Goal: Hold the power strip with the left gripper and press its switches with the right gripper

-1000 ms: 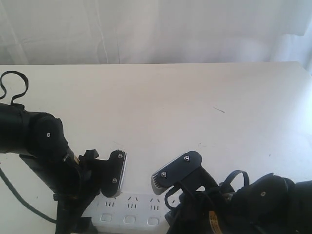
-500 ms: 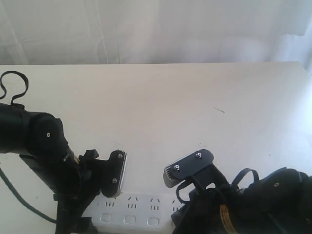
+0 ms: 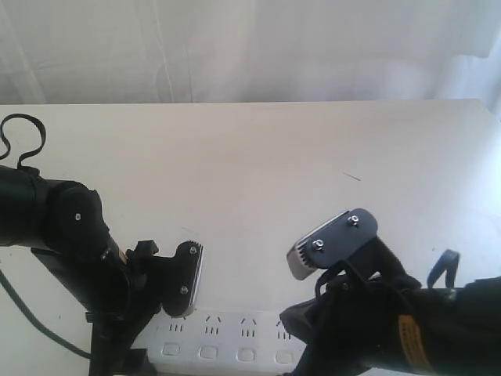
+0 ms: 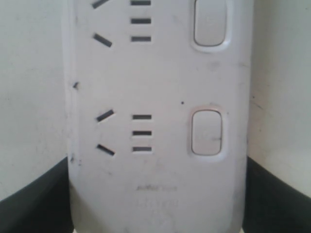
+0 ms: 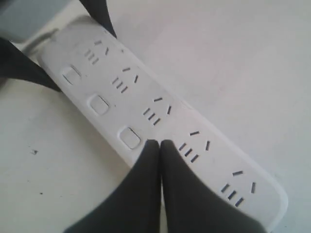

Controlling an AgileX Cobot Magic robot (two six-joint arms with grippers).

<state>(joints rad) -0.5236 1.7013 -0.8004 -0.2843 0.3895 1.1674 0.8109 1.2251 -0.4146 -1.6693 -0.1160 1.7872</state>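
- The power strip (image 3: pixel 211 345) lies flat on the white surface (image 3: pixel 258 172), at the near edge, close to both arms.
- The left end effector (image 4: pixel 156 204) squeezes the strip from both long sides, near one end. It only holds that end. A hard push far along the strip could make the other end swing or slip.
- The right end effector (image 5: pixel 159 148) is clenched tight and holds nothing. Its tip is over the strip's edge, in the row of switches (image 5: pixel 98 104), just past the third one counted from the held end. I cannot tell if it touches the strip.
- The tip hides whatever is under it. If it comes down a bit off, it could hit plain plastic or the socket holes (image 5: pixel 151 112), and nothing would click.
- If it pushes on the very edge, the strip could tip up or slide out of the left grip.
- A push that is too hard could jam the tip or hurt the switch.
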